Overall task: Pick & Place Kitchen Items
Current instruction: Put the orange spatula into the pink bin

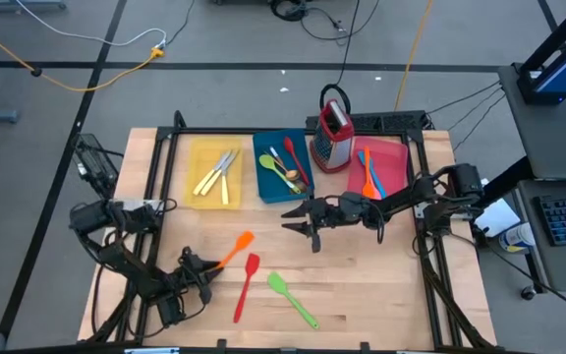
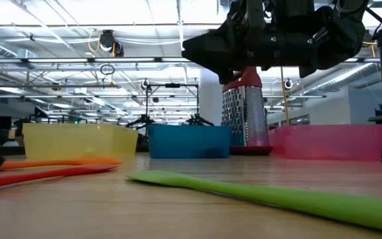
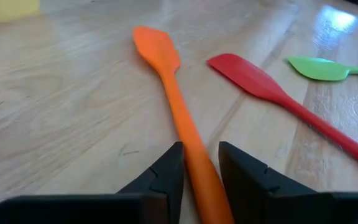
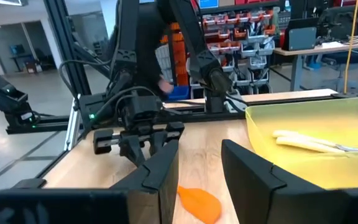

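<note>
Three spatulas lie flat on the wooden table near its front: an orange one, a red one and a green one. My left gripper is low over the table at the orange spatula's handle end, open, with one finger on each side of the handle. My right gripper hovers open and empty above the table's middle, in front of the blue tray. More utensils lie in the trays. My left gripper has its two fingers on either side of the orange spatula's handle, coming along the handle at a downward slant from its free end. Whether they touch it I cannot tell. The spatula lies flat on the table.
A yellow tray with cream-handled cutlery, the blue tray with spoons, and a pink tray with utensils stand in a row at the back. A metal grater with a red handle stands between the blue and pink trays. Bare wood lies at the front right.
</note>
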Motion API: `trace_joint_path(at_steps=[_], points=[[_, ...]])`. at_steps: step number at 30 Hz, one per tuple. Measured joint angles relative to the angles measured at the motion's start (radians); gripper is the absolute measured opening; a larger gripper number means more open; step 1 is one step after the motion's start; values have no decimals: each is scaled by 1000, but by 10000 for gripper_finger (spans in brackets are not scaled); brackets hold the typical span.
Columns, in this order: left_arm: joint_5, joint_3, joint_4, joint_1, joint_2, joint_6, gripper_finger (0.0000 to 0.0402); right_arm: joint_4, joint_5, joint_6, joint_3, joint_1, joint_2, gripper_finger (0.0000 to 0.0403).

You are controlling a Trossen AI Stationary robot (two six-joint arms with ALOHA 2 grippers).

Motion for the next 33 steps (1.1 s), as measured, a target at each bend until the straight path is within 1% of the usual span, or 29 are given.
trace_joint_path(at_steps=[4,7,10,13,16,21,24,28,33], points=[[0,4,20,6,-6,32,82,8,0,-8,3,1,0,114],[-1,4,23,9,-6,37,75,-13,1,-30,37,20,0,114],[-2,8,30,29,-6,59,73,-106,1,-90,97,47,15,114],[5,23,31,56,-6,153,73,-201,1,-112,160,68,47,114],[18,43,27,77,-7,227,72,-254,1,-112,235,74,101,114],[25,83,0,90,-4,275,71,-348,-10,-74,334,70,213,114],[19,100,-7,93,-3,320,71,-398,-68,-75,382,58,269,114],[22,105,-9,103,-3,340,71,-411,-125,-49,407,40,311,114],[29,111,-2,125,-4,448,71,-427,-131,18,407,16,331,114]])
